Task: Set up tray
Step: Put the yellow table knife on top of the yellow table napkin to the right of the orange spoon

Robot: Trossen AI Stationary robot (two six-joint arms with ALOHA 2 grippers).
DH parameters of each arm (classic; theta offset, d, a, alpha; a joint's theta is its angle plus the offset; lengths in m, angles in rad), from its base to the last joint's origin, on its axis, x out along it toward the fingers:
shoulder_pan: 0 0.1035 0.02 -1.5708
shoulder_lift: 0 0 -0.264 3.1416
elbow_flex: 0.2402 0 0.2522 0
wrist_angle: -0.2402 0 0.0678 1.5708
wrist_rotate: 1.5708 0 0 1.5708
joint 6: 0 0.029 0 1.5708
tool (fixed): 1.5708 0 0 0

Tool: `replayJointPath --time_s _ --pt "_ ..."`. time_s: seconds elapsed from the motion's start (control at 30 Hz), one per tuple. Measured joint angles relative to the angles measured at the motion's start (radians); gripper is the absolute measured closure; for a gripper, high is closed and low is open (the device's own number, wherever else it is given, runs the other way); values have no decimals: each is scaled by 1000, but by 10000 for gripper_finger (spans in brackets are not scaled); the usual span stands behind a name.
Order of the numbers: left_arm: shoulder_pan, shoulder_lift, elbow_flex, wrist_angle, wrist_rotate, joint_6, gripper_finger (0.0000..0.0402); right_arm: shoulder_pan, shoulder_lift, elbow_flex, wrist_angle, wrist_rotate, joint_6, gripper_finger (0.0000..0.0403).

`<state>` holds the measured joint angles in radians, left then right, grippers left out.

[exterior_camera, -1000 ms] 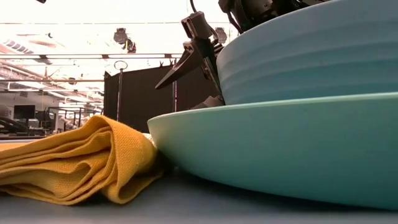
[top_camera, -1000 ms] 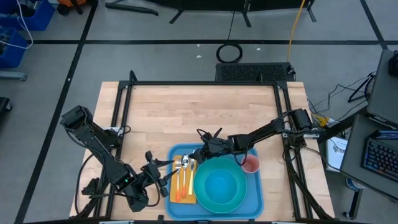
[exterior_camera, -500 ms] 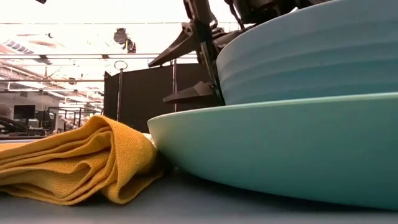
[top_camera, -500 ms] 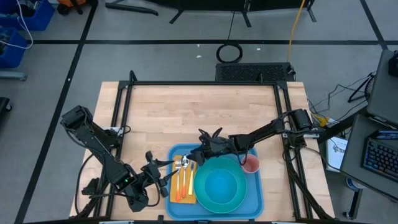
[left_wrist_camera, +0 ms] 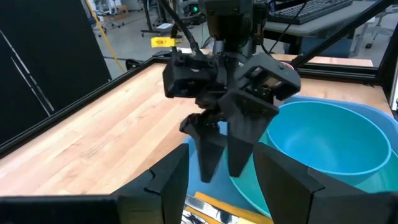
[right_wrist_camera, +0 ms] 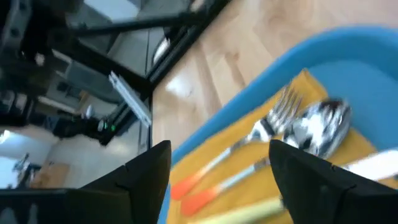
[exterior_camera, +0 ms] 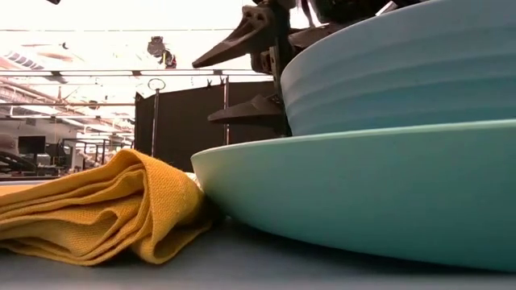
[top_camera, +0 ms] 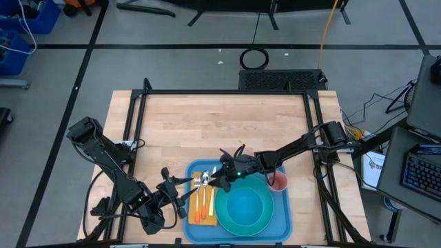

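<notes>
The blue tray (top_camera: 282, 215) lies at the table's near edge. On it stand a turquoise plate (top_camera: 223, 223) with a bowl (top_camera: 247, 207), a yellow-orange napkin (top_camera: 202, 208) and a pink cup (top_camera: 278, 182). A fork (right_wrist_camera: 273, 116), a spoon (right_wrist_camera: 320, 127) and a yellow-handled knife lie on the napkin. My right gripper (top_camera: 219, 178) hangs open just above the cutlery heads, by the bowl's far-left side, holding nothing. My left gripper (top_camera: 177, 198) waits open just left of the tray, pointing at the right gripper (left_wrist_camera: 222, 174).
Bare wooden tabletop (top_camera: 220, 124) stretches from the tray to the far edge. A black metal frame (top_camera: 227, 92) borders the table. In the low view the folded napkin (exterior_camera: 97, 209) lies against the plate (exterior_camera: 363, 201), with the bowl (exterior_camera: 387, 72) above it.
My right gripper has moved a little toward the table's near edge. In the low view its fingers have swung from a steep downward slant to nearly level. The left arm and all objects have stayed put.
</notes>
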<state>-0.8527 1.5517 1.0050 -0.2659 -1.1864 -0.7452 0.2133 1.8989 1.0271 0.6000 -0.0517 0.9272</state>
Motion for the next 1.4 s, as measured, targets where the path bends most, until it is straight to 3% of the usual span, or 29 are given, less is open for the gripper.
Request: replayJointPath --time_s 0.2,0.47,1.03,1.3,1.4 --pt "0 0 0 -3 9 0 217 -2 -60 35 -183 -32 -48 211" --pt "0 0 -1 -23 11 -17 217 -21 -145 109 -451 -74 -158 389" --pt "36 0 -1 -22 101 -18 218 -50 -151 112 -592 -132 -172 403" --pt "85 0 -1 -14 242 -5 218 -70 -151 112 -598 -190 -180 403" --pt "99 0 -1 -17 302 2 217 -76 -151 112 -593 -278 -157 403"
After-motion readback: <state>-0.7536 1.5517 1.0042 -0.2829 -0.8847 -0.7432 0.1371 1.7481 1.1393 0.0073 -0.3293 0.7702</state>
